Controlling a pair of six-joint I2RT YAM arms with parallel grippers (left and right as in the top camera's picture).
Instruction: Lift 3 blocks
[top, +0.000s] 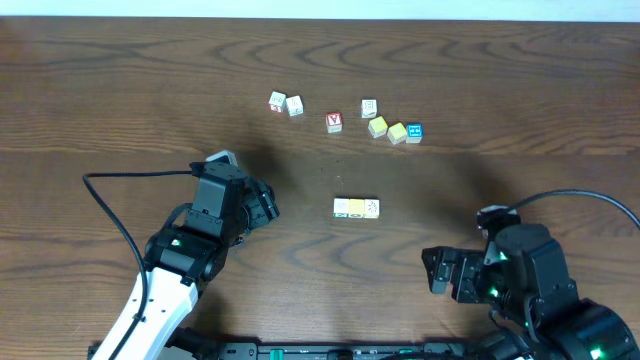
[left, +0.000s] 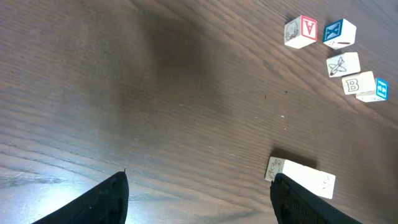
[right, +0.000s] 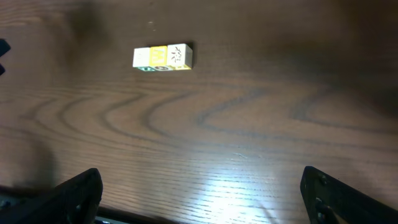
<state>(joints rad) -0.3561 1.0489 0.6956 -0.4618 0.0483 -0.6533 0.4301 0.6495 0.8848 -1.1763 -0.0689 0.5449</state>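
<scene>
The three blocks (top: 356, 208) lay touching in a row on the wooden table (top: 120, 90). The left gripper (left: 199, 205) stood part open and the right gripper (right: 205, 199) spread wide, holding nothing, both apart from the row.

The table (top: 120, 90) is dark brown with wavy, darker grain. The three blocks (top: 356, 208) show cream, yellow and cream tops (one end has a green side, seen from the right wrist), with dark marks too small to read. The red block (top: 334, 122) bears a white letter; the blue block (top: 414, 132) has white marks. The left gripper (top: 265, 205) and right gripper (top: 436, 272) are black.
</scene>
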